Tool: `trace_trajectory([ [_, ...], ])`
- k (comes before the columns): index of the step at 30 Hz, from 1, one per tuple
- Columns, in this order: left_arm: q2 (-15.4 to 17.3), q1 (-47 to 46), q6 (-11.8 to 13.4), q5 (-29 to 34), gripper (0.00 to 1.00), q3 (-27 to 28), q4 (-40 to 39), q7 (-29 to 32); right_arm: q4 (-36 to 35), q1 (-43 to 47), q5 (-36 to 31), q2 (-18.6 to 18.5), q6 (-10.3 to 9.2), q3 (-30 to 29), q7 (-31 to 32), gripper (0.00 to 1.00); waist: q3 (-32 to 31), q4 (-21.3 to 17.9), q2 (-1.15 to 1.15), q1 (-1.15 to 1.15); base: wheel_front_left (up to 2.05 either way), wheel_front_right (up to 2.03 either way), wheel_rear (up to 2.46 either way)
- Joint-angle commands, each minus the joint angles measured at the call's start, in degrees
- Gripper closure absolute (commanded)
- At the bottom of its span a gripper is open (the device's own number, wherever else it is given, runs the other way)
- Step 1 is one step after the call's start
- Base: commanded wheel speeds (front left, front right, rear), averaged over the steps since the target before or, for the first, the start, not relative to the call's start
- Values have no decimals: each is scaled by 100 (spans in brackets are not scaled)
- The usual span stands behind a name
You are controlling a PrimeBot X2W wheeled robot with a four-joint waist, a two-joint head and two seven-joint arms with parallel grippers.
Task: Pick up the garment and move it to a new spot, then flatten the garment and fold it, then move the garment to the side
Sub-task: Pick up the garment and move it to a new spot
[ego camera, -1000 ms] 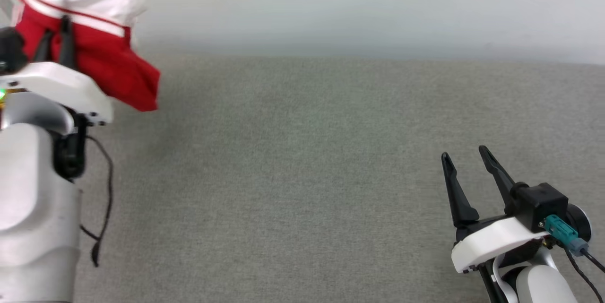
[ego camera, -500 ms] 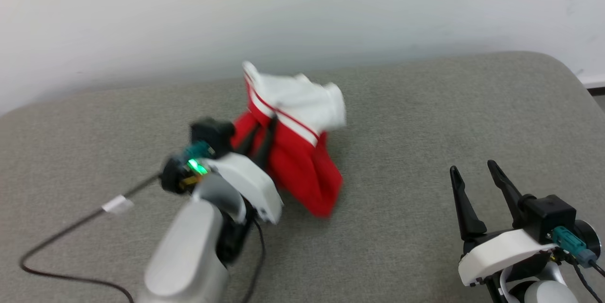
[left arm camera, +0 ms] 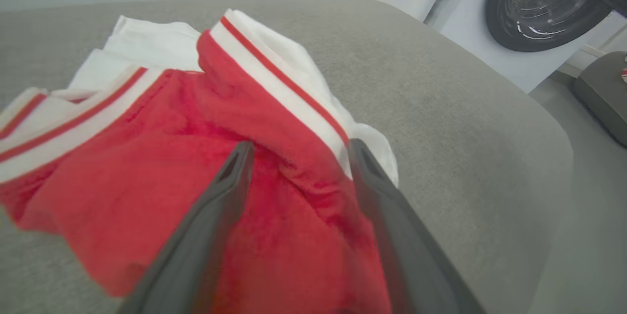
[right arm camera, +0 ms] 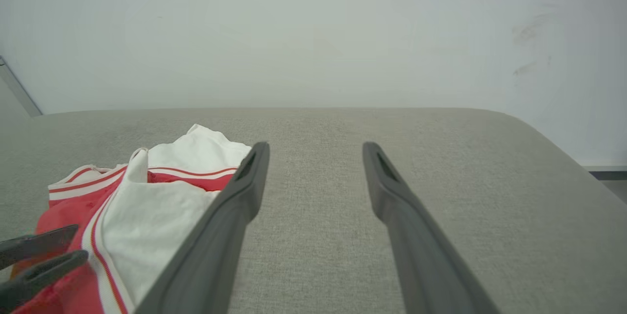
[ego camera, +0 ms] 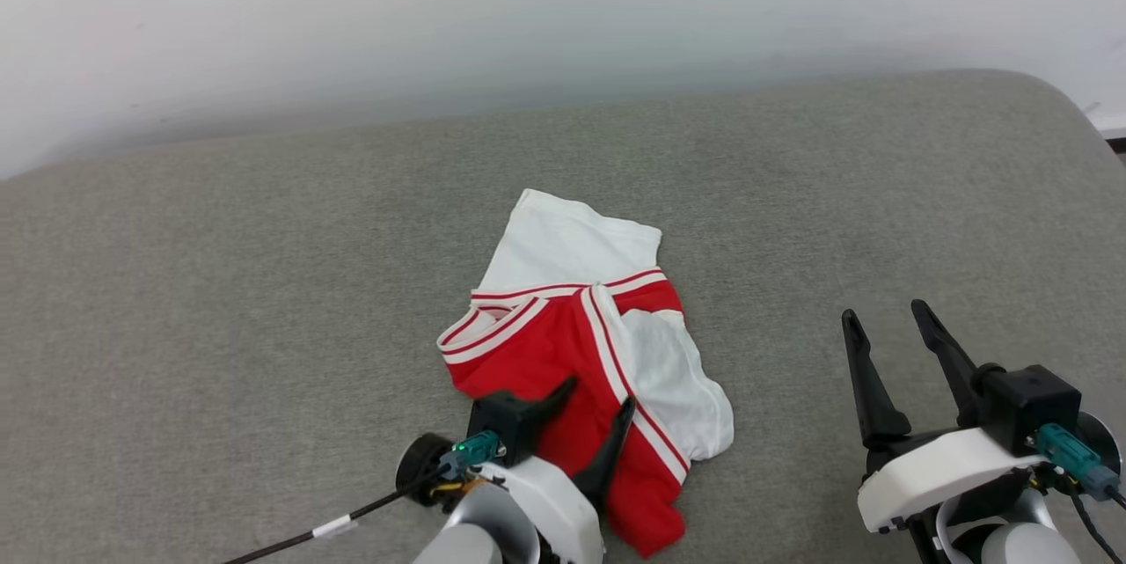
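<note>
Grey woven fabric covers a wide padded surface (ego camera: 220, 282) that runs across the head view, with a pale wall (ego camera: 528, 10) behind it. Left of centre, near the bottom, a dark cable (ego camera: 352, 518) trails from the left arm's wrist.

The left gripper (ego camera: 600, 392) sits over the near, red part of the shirt (ego camera: 545, 344). Its two dark fingers are spread apart and clamp nothing. In the left wrist view, a raised fold of red cloth with a striped band stands between the fingers, loose rather than pinched. I cannot tell whether the fingers press on the cloth.

The shirt lies crumpled in the middle of the surface, not flat. One white sleeve points toward the wall, and red-and-white trim crosses the middle. Another white panel droops to the right, and red cloth bunches at the near edge. No print shows. This central spot looks chosen so both arms can reach the shirt, and flattening it is probably the step in hand.

To the right, well apart from the shirt, the right gripper (ego camera: 882, 311) is held well above bare fabric. Its jaws are wide and empty, probably ready to take the shirt's other side.

Beyond the surface's right edge, the left wrist view shows a white washer (left arm camera: 490, 35) with a dark round door.
</note>
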Motion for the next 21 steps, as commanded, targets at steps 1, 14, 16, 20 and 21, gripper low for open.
trace_trajectory([
  [1, -3, -124, 92, 89, 0, 7, -121, -208, 12, -29, -16, 4, -2, -21, -36, 0, -27, 102, 0, 0, 0, 0, 0],
  [14, 551, 225, 1178, 97, 0, 1300, -1278, -804, -22, 149, -104, 4, -2, -151, 82, 0, -323, 509, 0, 0, 0, 0, 0],
  [16, 712, 412, 1309, 95, 0, 1493, -1396, -810, -51, 191, -104, 4, -2, -166, 91, 0, -355, 518, 0, 0, 0, 0, 0],
  [20, 888, 704, 1417, 55, 0, 1668, -1539, -785, -74, 261, -74, 4, -2, -205, 119, 0, -413, 508, 0, 0, 0, 0, 0],
  [21, 947, 772, 1439, 43, 0, 1702, -1591, -774, -80, 280, -64, 5, -2, -208, 127, 0, -428, 502, 0, 0, 0, 0, 0],
])
